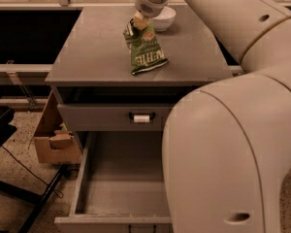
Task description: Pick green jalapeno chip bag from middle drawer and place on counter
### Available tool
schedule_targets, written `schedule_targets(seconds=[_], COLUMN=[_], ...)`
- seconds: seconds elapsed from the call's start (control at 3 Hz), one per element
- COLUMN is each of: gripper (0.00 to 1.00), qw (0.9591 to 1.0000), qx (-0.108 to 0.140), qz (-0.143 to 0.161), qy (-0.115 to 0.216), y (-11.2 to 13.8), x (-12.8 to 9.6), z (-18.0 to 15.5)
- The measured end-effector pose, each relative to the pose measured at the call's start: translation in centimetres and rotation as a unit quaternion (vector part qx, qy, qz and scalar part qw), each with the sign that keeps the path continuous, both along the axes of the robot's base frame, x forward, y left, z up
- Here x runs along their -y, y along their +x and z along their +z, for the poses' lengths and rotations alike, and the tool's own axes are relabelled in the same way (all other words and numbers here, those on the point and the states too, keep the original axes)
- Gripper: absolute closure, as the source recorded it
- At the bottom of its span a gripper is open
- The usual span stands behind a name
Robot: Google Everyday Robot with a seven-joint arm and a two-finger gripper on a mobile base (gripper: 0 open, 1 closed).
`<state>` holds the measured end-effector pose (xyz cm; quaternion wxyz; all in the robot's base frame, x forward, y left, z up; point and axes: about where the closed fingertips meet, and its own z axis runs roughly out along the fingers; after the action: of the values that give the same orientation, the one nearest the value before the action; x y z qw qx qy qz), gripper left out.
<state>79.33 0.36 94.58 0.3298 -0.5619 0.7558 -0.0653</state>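
Observation:
The green jalapeno chip bag (146, 52) with white block lettering is over the grey counter (92, 47); its lower end reaches the counter surface. My gripper (137, 23) is opening at the bag's top, above the middle of the counter. The middle drawer (121, 178) is pulled out below, and the part of its grey bottom that shows is bare; my arm hides its right side.
A white bowl (162, 18) stands at the back of the counter, just behind the gripper. The top drawer front with a black handle and white tag (141, 117) is closed. A cardboard box (56, 135) sits on the speckled floor at the left. My large arm fills the right.

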Motion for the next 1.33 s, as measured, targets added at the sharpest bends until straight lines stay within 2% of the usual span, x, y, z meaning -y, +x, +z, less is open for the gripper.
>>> schedule_targets(seconds=[1.0, 1.33], gripper=[0.01, 0.0], qw=[1.0, 1.0], qx=[0.0, 0.0], qz=[0.0, 0.0], qy=[0.0, 0.0], y=[0.0, 0.0], x=[-0.01, -0.01], z=[-0.01, -0.01])
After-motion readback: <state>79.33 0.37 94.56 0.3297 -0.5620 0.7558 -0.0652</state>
